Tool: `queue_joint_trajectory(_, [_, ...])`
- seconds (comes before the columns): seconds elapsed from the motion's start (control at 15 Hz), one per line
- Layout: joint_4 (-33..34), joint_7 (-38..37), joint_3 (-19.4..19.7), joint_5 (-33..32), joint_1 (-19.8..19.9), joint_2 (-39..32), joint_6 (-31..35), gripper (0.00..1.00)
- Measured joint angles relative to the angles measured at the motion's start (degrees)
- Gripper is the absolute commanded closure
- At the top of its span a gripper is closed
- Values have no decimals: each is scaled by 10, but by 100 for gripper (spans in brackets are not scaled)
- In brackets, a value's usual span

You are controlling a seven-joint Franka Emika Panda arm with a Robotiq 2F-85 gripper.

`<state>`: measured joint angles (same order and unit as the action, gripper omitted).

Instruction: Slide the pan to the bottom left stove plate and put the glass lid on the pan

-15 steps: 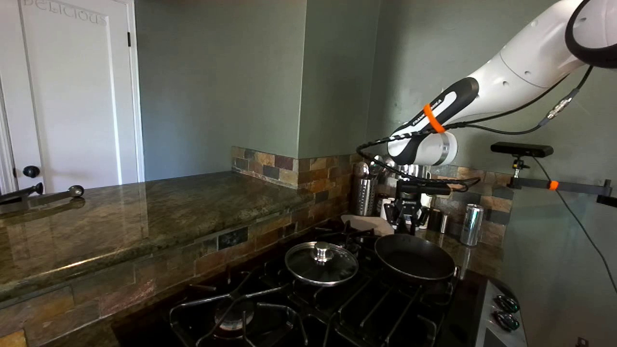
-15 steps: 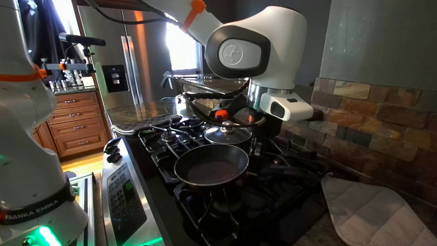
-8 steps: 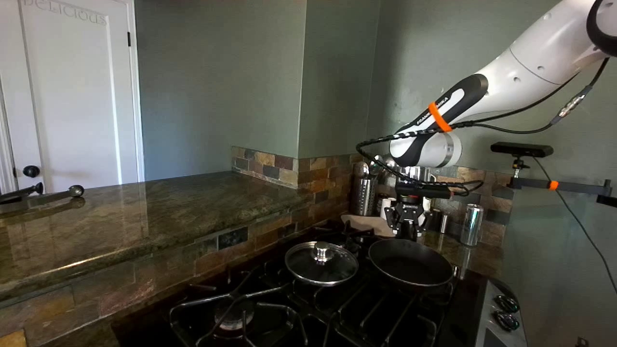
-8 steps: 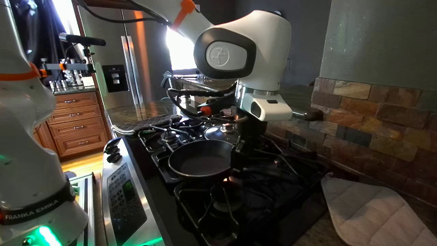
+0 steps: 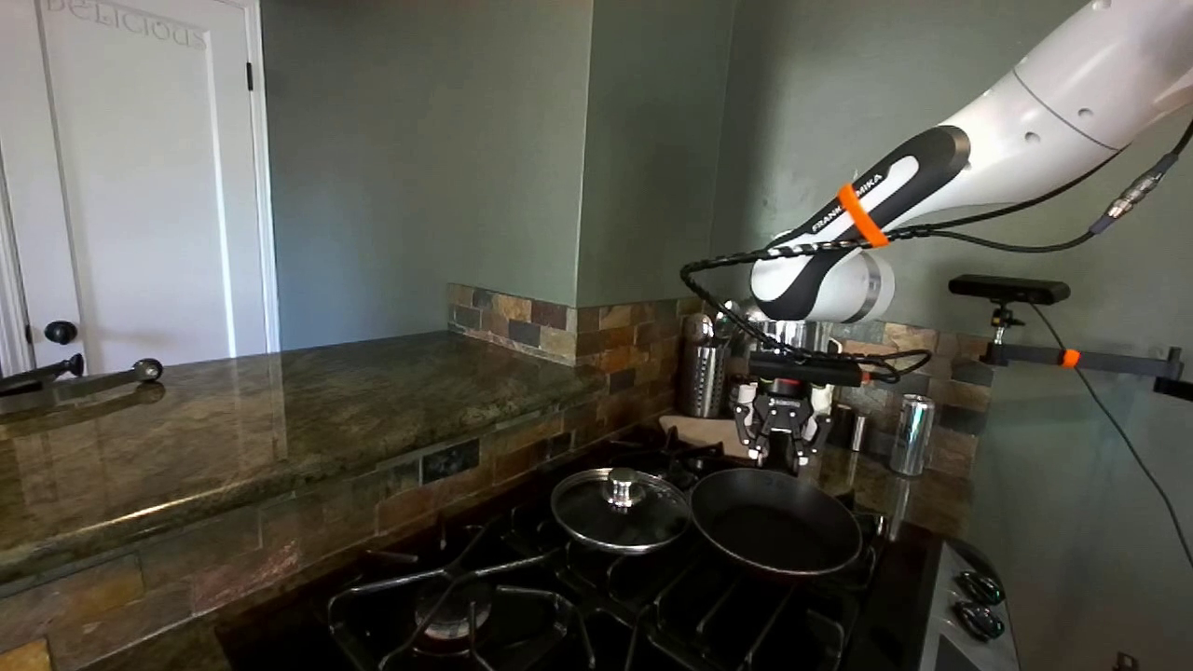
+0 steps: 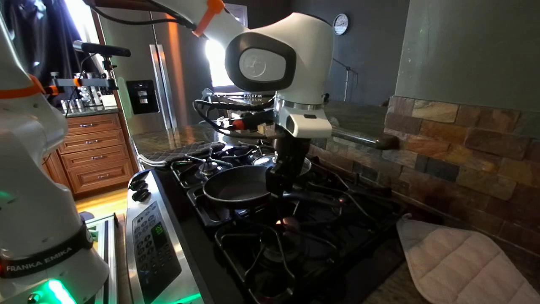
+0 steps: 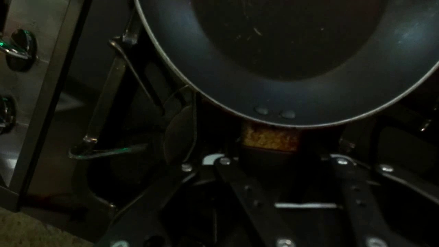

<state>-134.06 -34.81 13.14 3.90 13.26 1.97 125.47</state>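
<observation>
In an exterior view, the glass lid [image 5: 596,524] lies just beside the pan [image 5: 774,533]. In an exterior view, a quilted mat [image 6: 468,261] borders the stove [image 6: 190,230]. In the wrist view, the fingers [image 7: 224,166] clasp the handle [image 7: 271,164]; pale flecks [image 7: 257,31] dot the pan.

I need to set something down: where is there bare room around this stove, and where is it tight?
Widest patch: the stone ledge, between the knobbed rods and the tiled wall. In an exterior view, the grate between control panel and potholder carries nothing; whether it is hot doesn't show. Crowded: where pan, glass lid and end effector sit close together.
</observation>
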Motion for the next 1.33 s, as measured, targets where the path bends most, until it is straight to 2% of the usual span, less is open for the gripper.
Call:
queue_joint_trajectory(0.33, [-21,-25,-12,0,-6,27,0,52])
queue_joint_trajectory(0.4, [-22,-25,-12,0,-6,28,0,77])
queue_joint_trajectory(0.73, [-24,-24,-14,-2,-6,25,1,77])
queue_joint_trajectory(1.33, [-27,-24,-46,15,-29,12,1,77])
